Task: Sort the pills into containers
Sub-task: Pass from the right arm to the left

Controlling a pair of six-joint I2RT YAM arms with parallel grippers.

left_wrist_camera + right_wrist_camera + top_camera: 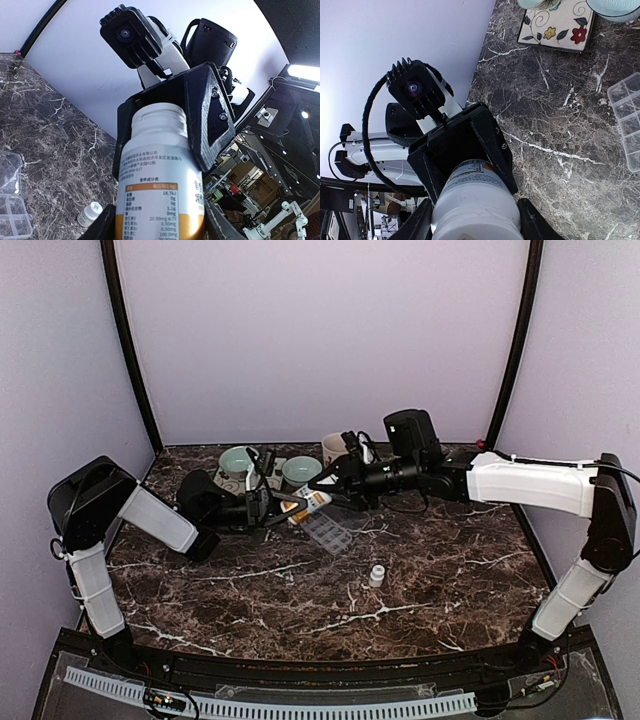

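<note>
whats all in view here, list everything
pill bottle: 1, white with orange label, in the air between both claws
organiser box: 1, clear, on the table mid-centre
small vial: 1, white, on the table nearer the arm bases than the box
bowls: 2, pale green, back of the table
cup: 1, white, right of the bowls
floral mat: 1, cream, at the bowls
table: 1, dark marble
left claw: shut on pill bottle
right claw: shut on pill bottle, other end

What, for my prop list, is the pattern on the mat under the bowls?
Cream mat with red and yellow flowers, dark curls; right wrist view.
</note>
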